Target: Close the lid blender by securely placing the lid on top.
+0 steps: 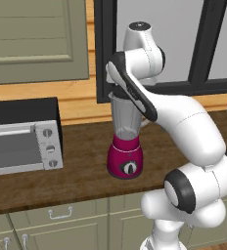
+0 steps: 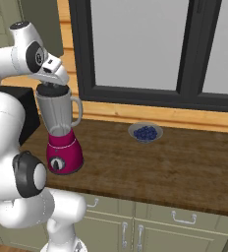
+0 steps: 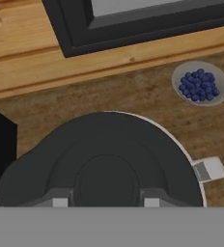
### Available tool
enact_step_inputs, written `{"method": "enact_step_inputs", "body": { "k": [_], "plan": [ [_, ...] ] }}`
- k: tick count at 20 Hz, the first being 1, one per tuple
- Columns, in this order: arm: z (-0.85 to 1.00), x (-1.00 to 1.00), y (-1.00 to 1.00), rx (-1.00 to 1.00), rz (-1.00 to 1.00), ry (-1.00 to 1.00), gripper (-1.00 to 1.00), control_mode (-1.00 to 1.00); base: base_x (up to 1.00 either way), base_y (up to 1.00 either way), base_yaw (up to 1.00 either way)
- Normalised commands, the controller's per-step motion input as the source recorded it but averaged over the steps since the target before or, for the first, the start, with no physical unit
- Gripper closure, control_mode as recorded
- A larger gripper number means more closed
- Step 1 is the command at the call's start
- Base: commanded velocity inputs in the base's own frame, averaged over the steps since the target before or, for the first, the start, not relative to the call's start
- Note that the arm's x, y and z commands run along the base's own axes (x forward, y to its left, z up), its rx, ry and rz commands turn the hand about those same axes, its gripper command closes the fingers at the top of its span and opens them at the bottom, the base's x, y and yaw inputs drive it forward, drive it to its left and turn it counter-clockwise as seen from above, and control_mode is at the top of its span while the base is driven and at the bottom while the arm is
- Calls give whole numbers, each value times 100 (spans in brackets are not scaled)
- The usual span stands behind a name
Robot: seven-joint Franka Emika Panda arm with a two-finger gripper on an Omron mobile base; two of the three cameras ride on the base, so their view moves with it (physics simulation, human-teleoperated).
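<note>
1. Nearest the hand camera sits the lid [image 3: 104, 169], a dark round cap with a raised middle knob, right under the lens.
2. Beneath the lid a thin pale arc of the jar's rim shows on the right in the hand view, and the jar's handle juts out just past it — the lid lies over the mouth of the blender [image 1: 125, 141].
3. At the bottom of the hand view the gripper [image 3: 104, 198] has its two fingertips [image 3: 58, 198] standing either side of the lid's knob, close against it; whether they pinch it or merely straddle it I cannot tell.
4. From the left base view, the blender stands upright on the wooden counter [image 1: 81, 171], magenta base and dial facing forward, with the arm's forearm crossing in front of the jar's top.
5. From the right base view, the hand hangs directly over the jar, and the dark lid [image 2: 52, 89] is at the rim.
6. A silver toaster oven [image 1: 22, 141] sits on the counter to the left of the blender, apart from it.
7. A small bowl of blueberries [image 2: 145, 132] rests near the window frame [image 2: 135, 93] — well to the blender's right.
</note>
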Motion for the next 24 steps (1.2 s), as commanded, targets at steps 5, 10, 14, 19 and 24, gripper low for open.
{"method": "enact_step_inputs", "body": {
  "k": [5,10,14,19,24],
  "plan": [
    [-14,1,0,0,-4,-3,100,-100,0,0,0],
    [-27,0,0,0,-1,-5,100,-100,0,0,0],
    [-34,0,0,0,0,-3,100,-100,0,0,0],
    [-47,0,0,-1,0,-1,100,-100,0,0,0],
    [-64,0,3,-2,0,0,100,-100,0,0,0]
  ]
}}
